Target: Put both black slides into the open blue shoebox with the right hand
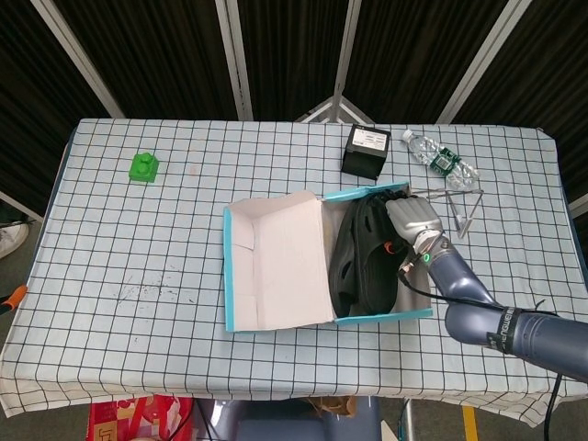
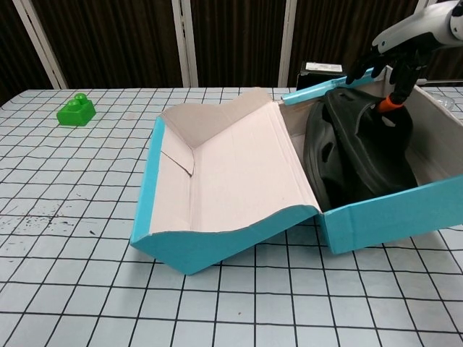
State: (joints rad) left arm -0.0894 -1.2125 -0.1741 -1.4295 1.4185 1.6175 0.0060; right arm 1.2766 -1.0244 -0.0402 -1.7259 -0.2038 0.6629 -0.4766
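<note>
Two black rubber slides: on edge in one open blue cardboard shoebox.
Right hand: fingers on the slides; grip unclear.

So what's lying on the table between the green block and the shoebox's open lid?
Nothing: in head view, only bare checkered cloth lies between the green block and the lid.

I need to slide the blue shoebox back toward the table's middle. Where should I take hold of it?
Grip the near short wall of the blue shoebox, coming from above with the left hand, probably. That wall is a straight, free upright edge, while the black slides and the right hand crowd the far side, and the open lid is a loose flap that would likely just hinge.
</note>
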